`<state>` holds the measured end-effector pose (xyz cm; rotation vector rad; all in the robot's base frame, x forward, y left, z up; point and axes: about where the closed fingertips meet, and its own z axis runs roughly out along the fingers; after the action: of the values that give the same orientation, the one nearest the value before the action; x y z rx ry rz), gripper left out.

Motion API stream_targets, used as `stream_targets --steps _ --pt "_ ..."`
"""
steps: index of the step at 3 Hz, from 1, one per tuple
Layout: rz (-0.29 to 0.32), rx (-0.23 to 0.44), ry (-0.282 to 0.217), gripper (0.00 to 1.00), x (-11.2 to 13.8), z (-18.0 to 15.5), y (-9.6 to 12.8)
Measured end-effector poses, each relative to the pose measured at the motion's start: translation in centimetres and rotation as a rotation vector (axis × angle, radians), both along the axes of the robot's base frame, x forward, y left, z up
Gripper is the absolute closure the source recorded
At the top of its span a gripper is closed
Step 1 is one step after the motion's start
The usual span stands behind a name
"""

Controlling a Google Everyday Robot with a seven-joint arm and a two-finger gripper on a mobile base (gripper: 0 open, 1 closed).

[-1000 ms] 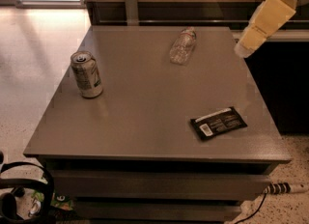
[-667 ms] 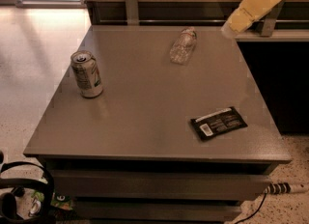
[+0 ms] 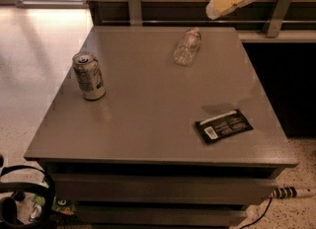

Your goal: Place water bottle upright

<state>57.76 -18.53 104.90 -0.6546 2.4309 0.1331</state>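
Observation:
The water bottle (image 3: 187,47) is a small clear ribbed plastic bottle. It lies on its side on the far part of the grey table (image 3: 148,124), its cap end pointing toward the back edge. The gripper (image 3: 217,7) comes in from the top right as a pale yellow shape. It hangs in the air above the table's back edge, to the upper right of the bottle and apart from it. Nothing shows in its grasp.
A green-and-white soda can (image 3: 89,75) stands upright on the table's left side. A black flat packet (image 3: 223,126) lies near the front right. A wooden wall with a metal rail (image 3: 148,21) runs behind the table. Cables and headphones (image 3: 19,198) lie on the floor at lower left.
The gripper has moved left and up, from beside the table's back right corner to above its back edge, nearer the bottle. The bottle, can and packet have not moved.

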Motion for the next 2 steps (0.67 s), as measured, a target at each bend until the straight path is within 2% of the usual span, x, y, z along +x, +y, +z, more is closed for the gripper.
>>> stream_targets --steps 1,2 --pt "-0.003 0.007 0.007 0.0 0.1 -0.1 0.1" --pt "-0.025 0.013 0.052 0.0 1.6 -0.6 0.0"
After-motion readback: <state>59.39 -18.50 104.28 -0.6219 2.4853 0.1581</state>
